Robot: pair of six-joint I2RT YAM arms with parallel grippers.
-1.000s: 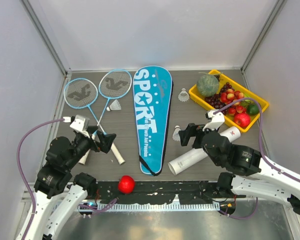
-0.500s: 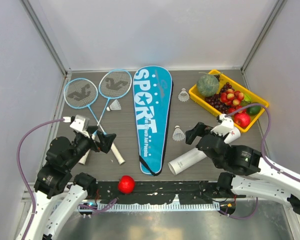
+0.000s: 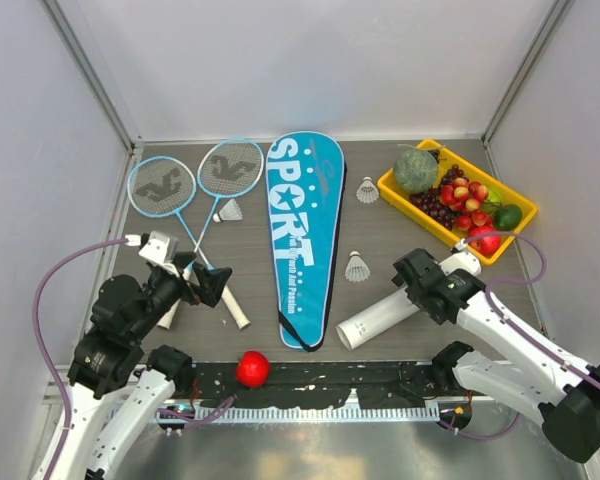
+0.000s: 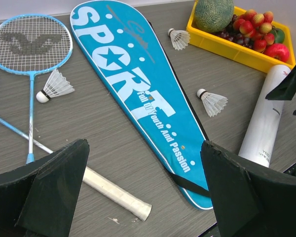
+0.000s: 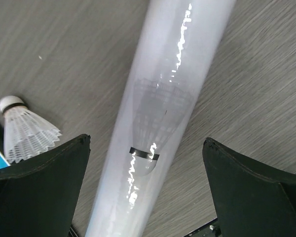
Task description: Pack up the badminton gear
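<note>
While our right gripper [image 5: 145, 143] hangs spread over the white tube [image 5: 185, 59], we should centre it squarely before closing.

My right tool [image 5: 145, 141] has swung rightward from the small white feather shuttlecock [image 3: 357, 267]; it now hangs spread above the long white cardboard tube [image 3: 378, 319].

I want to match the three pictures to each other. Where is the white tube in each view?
Top external: the white tube lies lower right of centre, slanting.
Left wrist: at the right edge, below the yellow tray.
Right wrist: in the centre, running from top to bottom.
Shared landmark: the shuttlecock lying just left of it.
</note>
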